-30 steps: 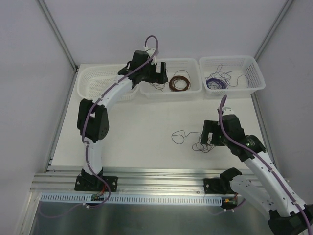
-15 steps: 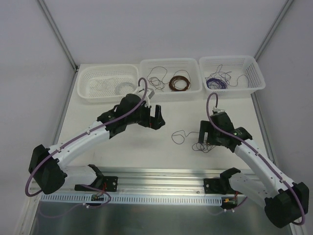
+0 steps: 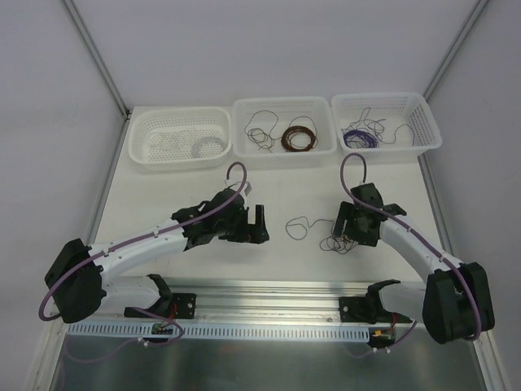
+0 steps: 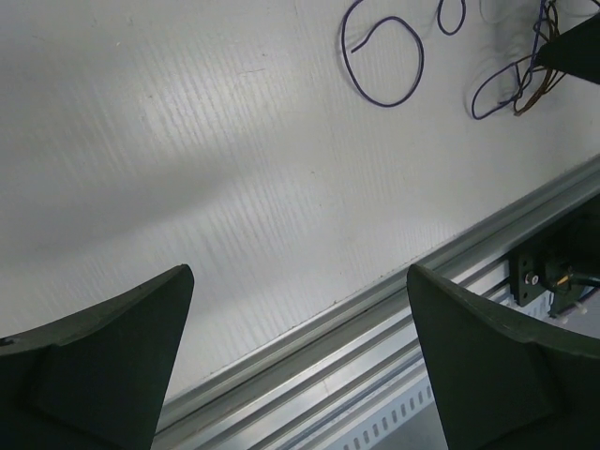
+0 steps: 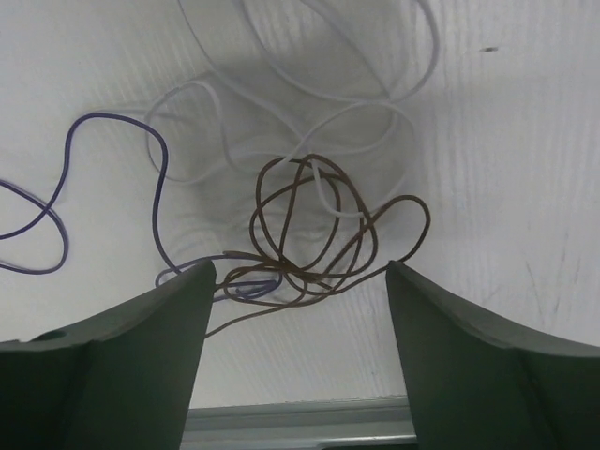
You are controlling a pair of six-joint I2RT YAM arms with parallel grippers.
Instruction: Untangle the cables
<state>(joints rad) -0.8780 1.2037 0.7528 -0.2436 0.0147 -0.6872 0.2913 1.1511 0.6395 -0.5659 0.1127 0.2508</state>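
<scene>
Near edge: an aluminium rail (image 3: 269, 295) runs along the near edge of the table (image 3: 244, 183), with both arm bases on it.
Left gripper: the left gripper (image 3: 259, 224) sits near the middle of the near edge. Its jaws are spread wide and hold nothing, and the wrist view shows only bare table and the rail between the fingers (image 4: 122, 356).
Right gripper: the right gripper (image 3: 348, 234) is toward the near right corner. It is wide open and empty, with one finger on each side of the knot; I cannot tell whether the tips touch the table.
Cables: the cables (image 3: 332, 241) lie on the table between the two grippers, closer to the right one. In the right wrist view a brown wire (image 5: 309, 225) forms a scribbled knot, a purple wire (image 5: 155, 178) trails off to its left, and a pale grey wire (image 5: 309, 89) loops beyond it.
Purple loop: a purple loop (image 4: 384, 61) reaches out toward the left gripper but stays apart from it.
Step in hand: judging by the pose, the right gripper is lining up to pinch one strand, probably the brown one.
Next move: it should close on a single wire only, then draw it clear slowly. These wires are hair-thin, so two could easily be caught together.
Open room: there is bare table from the knot toward the far edge. The rail lies close behind the knot, so pulling nearward gives little room.
Far edge: three white baskets stand in a row. The left basket (image 3: 181, 161) holds a white coil (image 3: 207, 147), the middle basket (image 3: 285, 156) holds a brown coil (image 3: 298, 137), and the right basket (image 3: 383, 153) holds purple strands (image 3: 358, 137).
</scene>
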